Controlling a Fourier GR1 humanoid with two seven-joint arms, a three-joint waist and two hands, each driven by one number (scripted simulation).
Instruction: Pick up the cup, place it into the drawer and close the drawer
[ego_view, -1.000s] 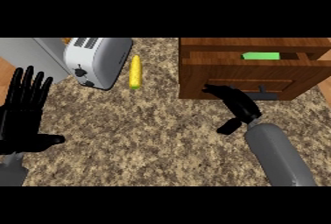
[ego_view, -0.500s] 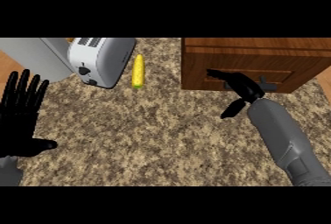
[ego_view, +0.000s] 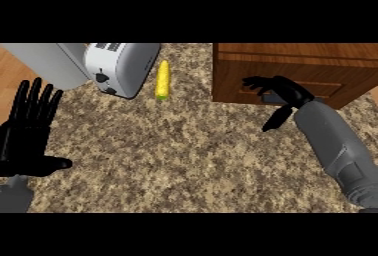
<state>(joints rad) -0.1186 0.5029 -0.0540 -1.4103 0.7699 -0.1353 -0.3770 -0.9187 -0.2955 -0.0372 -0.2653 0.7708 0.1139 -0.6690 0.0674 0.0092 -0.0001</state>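
- The right robot hand (ego_view: 279, 89) is at the front of the wooden drawer unit (ego_view: 295, 67), its fingers curled against the drawer face (ego_view: 325, 87); whether they grip anything there cannot be told, since the hand hides that spot.
- The drawer face sits flush with the unit's front, so the drawer looks closed.
- The cup does not show anywhere in the head view.
- The left robot hand (ego_view: 26, 135) rests at the view's left edge, fingers straight and spread, pointing up, thumb out to the side, holding nothing.
- A toaster (ego_view: 122, 65) stands on the speckled stone surface (ego_view: 184, 150) at upper left, with a grey box (ego_view: 44, 62) just beside it.
- A yellow corn cob (ego_view: 162, 79) lies on the surface between the toaster and the drawer unit, touching neither.
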